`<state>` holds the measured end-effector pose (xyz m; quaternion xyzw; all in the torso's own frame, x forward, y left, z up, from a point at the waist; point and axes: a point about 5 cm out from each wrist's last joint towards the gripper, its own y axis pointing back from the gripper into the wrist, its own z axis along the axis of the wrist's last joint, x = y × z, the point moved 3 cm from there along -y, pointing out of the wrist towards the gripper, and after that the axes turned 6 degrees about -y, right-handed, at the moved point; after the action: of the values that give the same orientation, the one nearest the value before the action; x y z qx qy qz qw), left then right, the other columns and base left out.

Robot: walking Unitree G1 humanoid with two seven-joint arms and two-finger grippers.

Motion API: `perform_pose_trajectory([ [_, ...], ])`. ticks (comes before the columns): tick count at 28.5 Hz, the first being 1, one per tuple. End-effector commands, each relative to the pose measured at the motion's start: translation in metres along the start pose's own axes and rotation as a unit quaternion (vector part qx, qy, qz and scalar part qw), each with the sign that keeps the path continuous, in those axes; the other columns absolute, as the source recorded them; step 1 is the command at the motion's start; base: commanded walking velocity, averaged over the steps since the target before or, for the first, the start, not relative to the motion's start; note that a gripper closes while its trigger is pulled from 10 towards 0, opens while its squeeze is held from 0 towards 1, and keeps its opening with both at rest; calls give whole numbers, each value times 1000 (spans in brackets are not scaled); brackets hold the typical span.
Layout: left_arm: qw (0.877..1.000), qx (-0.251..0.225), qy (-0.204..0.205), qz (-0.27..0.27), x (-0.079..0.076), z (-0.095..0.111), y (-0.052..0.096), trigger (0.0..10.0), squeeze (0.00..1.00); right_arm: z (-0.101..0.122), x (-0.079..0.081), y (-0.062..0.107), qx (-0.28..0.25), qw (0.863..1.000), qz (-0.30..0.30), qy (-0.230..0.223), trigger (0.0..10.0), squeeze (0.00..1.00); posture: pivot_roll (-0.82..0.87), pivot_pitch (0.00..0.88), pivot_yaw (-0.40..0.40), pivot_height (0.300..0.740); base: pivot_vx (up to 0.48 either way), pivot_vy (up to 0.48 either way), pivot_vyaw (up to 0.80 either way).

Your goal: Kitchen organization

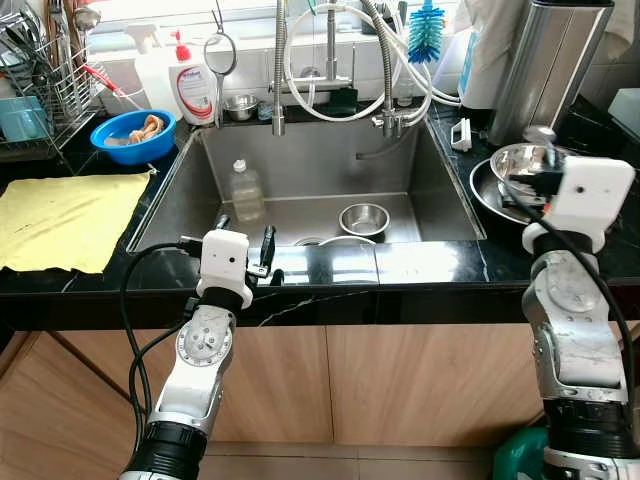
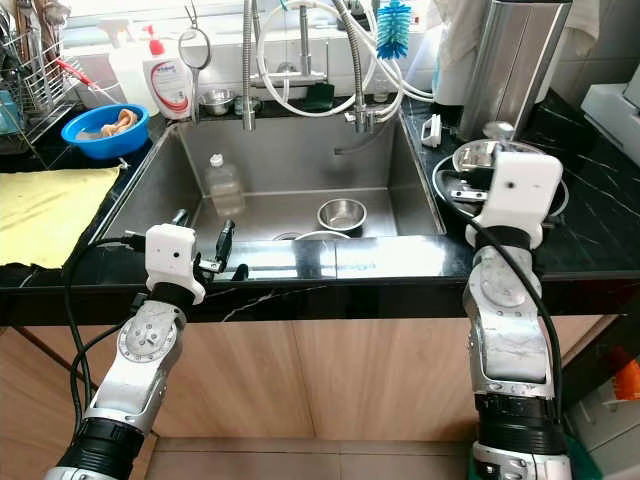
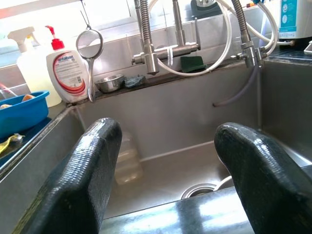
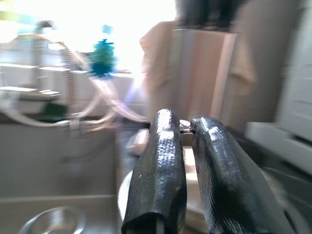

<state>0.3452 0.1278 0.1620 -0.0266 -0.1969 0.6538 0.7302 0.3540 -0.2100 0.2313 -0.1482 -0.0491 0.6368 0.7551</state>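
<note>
- Both silver arms rise in the foreground, in front of the wooden cabinet fronts below the black tabletop [image 1: 420, 265].
- Left pincer [image 1: 243, 245] sits at the front rim of the steel sink [image 1: 425, 190], its two black fingers [image 3: 83, 180] spread wide apart with nothing between them (the wrist view looks straight past them into the basin).
- Right pincer [image 4: 187, 170] is raised over the tabletop to the right of the sink, above the steel bowls [image 1: 515, 175] stacked there; its fingers lie close together, nearly touching, and a thin metal object shows clamped between them (that wrist view is blurred).
- Inside the sink, a clear plastic bottle [image 1: 245, 190] stands upright near the left wall, and a small steel bowl [image 1: 364, 217] rests on the basin floor near the drain, well apart from the bottle.
- Behind the basin, a tap with looped white hoses [image 1: 330, 60] stands at the back ledge, with a blue bottle brush [image 1: 425, 30] to its right.
- On the left of the ledge, a soap dispenser [image 1: 194, 85] with a red pump stands just beside a white spray bottle [image 1: 152, 65]; a small metal strainer [image 1: 220, 52] hangs next to them.
- Left of the sink, a blue basin [image 1: 132, 135] holds some items too small to tell, a wire dish rack [image 1: 45, 80] stands behind it, and a yellow cloth [image 1: 65, 220] lies flat on the tabletop.
- At the far right stands a tall steel container [image 1: 545, 65].
</note>
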Motion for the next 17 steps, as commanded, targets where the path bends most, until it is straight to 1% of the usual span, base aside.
perform_pose_trajectory([
  [1,1000,-2,-5,3,4,2,-2,10000,0,-2,12,-2,7,999,31,-11,10000,0,-112,0,100,740,0,0,0],
  [2,1000,-2,-5,3,4,2,-2,10000,0,-3,15,-2,10,999,41,-14,10000,0,-112,0,100,740,0,0,0],
  [3,1000,-2,-5,4,5,2,-3,10000,0,-5,22,-2,16,997,69,-16,10000,0,-112,0,100,740,0,0,0],
  [5,1000,-2,-6,5,6,2,-3,10000,0,-6,31,-3,22,994,101,-25,10000,0,-112,0,100,740,0,0,0],
  [6,1000,-2,-6,5,6,2,-2,10000,0,-9,35,-3,33,992,118,-18,10000,0,-112,0,100,740,0,0,0],
  [8,1000,-2,-7,6,6,2,-2,10000,0,-13,40,-5,45,990,135,-7,10000,0,-112,0,98,740,0,0,0],
  [12,1000,-2,-7,7,6,3,-2,10000,0,-15,48,-12,64,984,163,-27,10000,0,-112,0,98,740,0,0,0],
  [15,1000,-2,-7,7,6,2,-2,10000,0,-21,57,-15,85,975,202,-42,10000,0,-109,0,96,740,0,0,0],
  [16,1000,-2,-7,7,6,2,-2,10000,0,-21,57,-15,85,975,202,-42,10000,0,-109,0,96,740,0,0,0],
  [17,1000,-2,-7,7,6,2,-2,10000,0,-28,58,-16,104,971,212,-38,10000,0,-108,0,95,740,0,0,0],
])
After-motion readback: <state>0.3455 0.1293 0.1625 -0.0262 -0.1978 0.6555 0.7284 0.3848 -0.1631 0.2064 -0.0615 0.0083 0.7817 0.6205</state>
